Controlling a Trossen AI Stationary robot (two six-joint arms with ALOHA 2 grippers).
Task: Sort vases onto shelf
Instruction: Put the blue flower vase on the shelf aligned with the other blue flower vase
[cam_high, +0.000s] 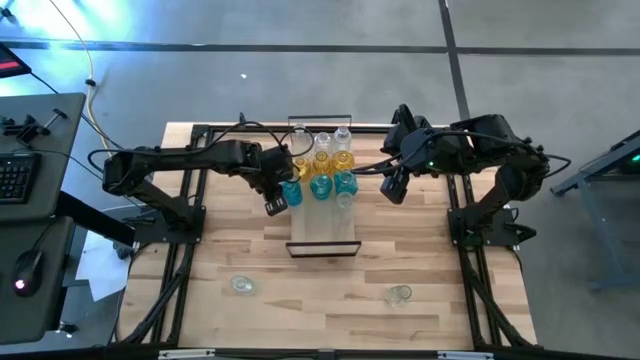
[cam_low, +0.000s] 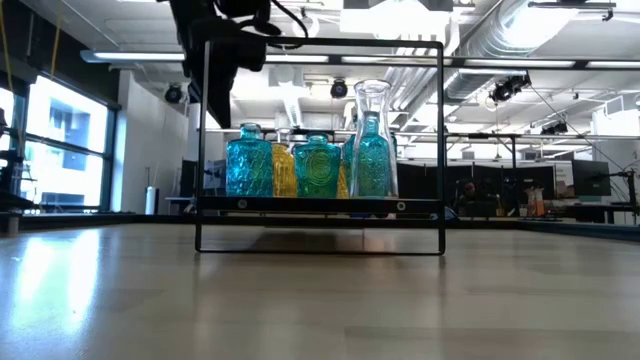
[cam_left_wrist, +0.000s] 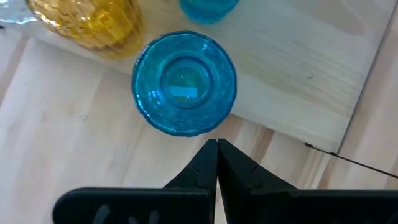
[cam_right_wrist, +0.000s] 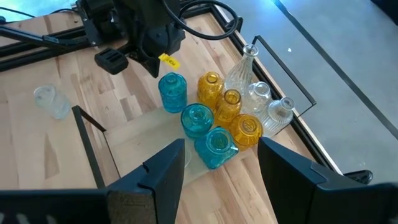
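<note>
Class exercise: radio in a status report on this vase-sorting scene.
Left gripper shut, empty, beside teal vase. Right gripper open, empty. Two clear vases off shelf.

Two dark jointed arms, black cables, yellow tag perhaps on left gripper (cam_right_wrist: 140, 53), blunt black fingers (cam_right_wrist: 165, 171)

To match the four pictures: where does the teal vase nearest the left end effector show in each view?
High view: teal vase at the shelf's left edge, beside the left end effector.
Low view: leftmost teal one.
Left wrist view: seen from above, mid-picture.
Right wrist view: farthest teal one.
Shared landmark: the amber vases behind the teal row.
</note>
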